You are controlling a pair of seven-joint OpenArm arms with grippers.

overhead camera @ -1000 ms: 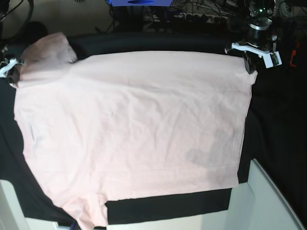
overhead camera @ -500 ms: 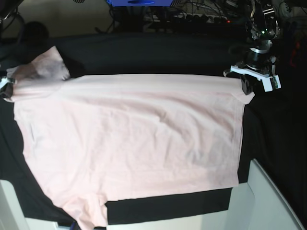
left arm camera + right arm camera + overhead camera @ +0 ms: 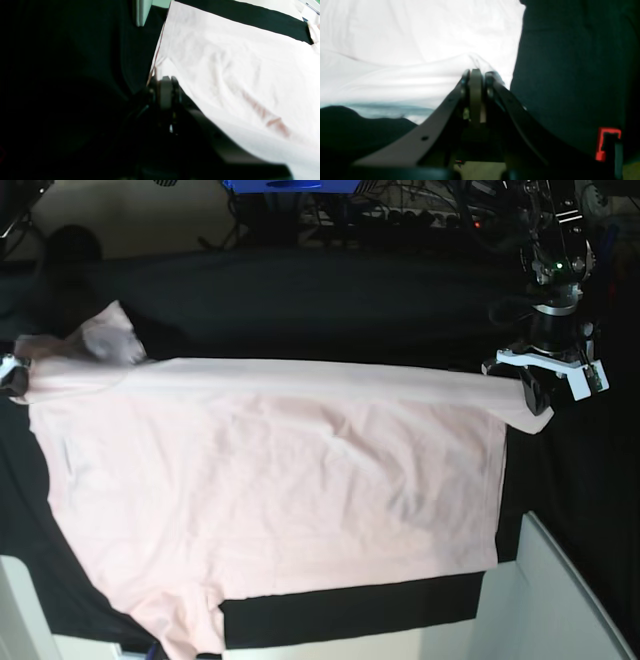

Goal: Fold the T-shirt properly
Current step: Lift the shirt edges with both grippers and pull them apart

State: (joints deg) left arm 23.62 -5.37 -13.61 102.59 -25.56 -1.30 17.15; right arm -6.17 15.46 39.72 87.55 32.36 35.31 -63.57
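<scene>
The pale pink T-shirt [image 3: 270, 490] lies spread, plain side up, on the black table cloth [image 3: 330, 310]. Its far edge is lifted and drawn toward the near side. My left gripper [image 3: 535, 393] is shut on the shirt's far right corner; in the left wrist view its fingertips [image 3: 166, 83] pinch the T-shirt [image 3: 237, 62] at its edge. At the view's left edge my right gripper [image 3: 12, 376] is shut on the far left corner, beside a bunched sleeve [image 3: 110, 340]. In the right wrist view the closed gripper [image 3: 476, 75] pinches a raised ridge of the T-shirt [image 3: 420, 37].
A white panel [image 3: 560, 600] sits at the near right corner and another [image 3: 20, 610] at the near left. A blue box [image 3: 290, 185] and cables lie beyond the table's far edge. A red marker [image 3: 607, 142] shows low right in the right wrist view.
Both grippers have moved toward the near side with the shirt's far edge held. That edge now lies lower in the base view, baring more black cloth behind it.
</scene>
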